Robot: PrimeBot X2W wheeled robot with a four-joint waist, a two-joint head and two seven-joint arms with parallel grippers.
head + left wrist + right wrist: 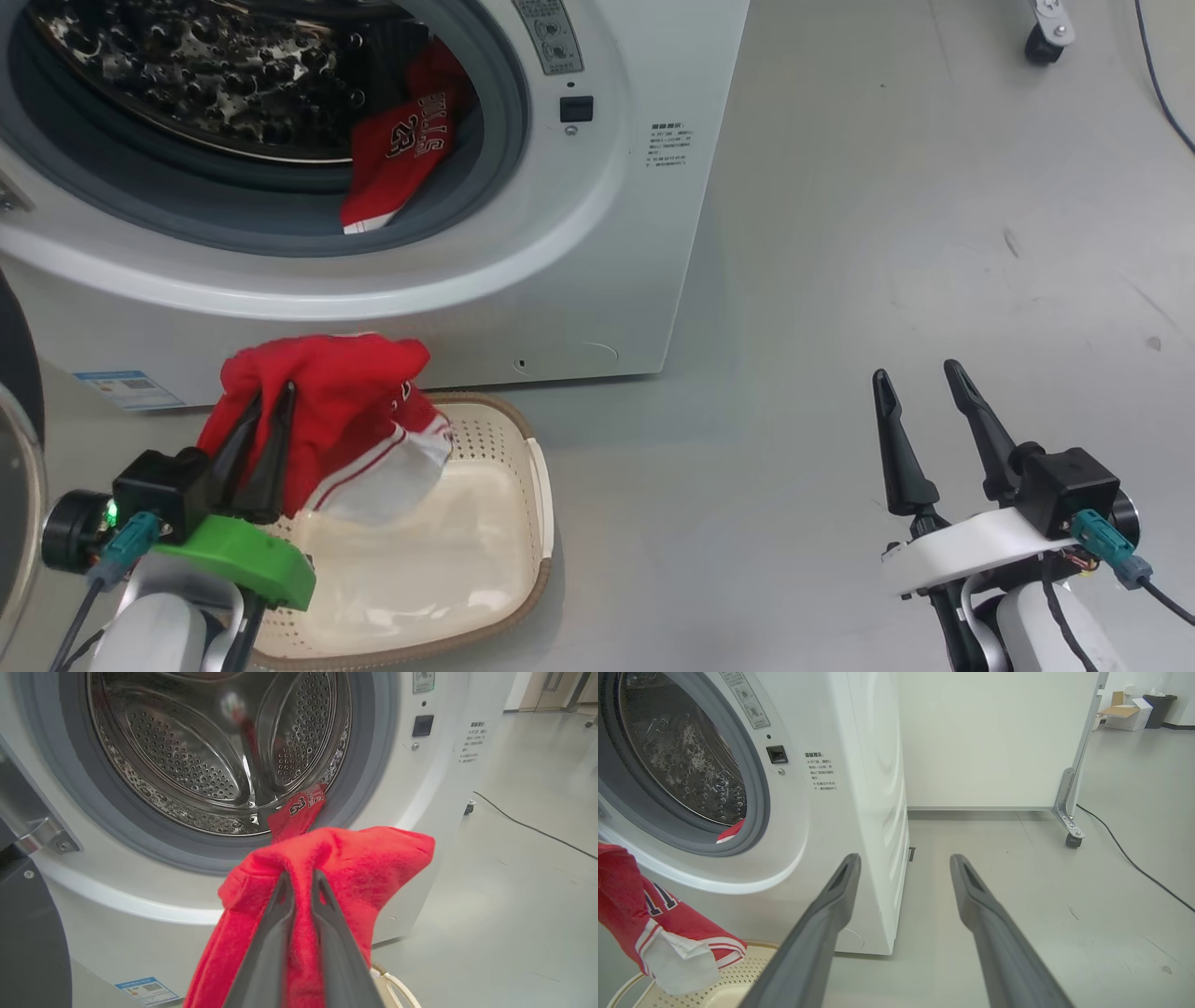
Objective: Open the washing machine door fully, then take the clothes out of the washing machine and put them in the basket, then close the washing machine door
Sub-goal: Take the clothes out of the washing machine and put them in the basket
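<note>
Red limp jersey with white trim [336,392], pinched at a bunched fold by left hand [273,392], hangs below it over cream perforated plastic basket [546,504]. Second red jersey [401,149] ahead in steel drum mouth [187,65]: light, soft, grab any raised fold. Right hand [916,371] wide, empty.

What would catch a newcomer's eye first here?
The red jersey pinched in the left gripper, dangling over the cream basket at lower left. Behind it, the washing machine stands open with another red garment draped over its grey rim. The right gripper sits open at lower right.
</note>
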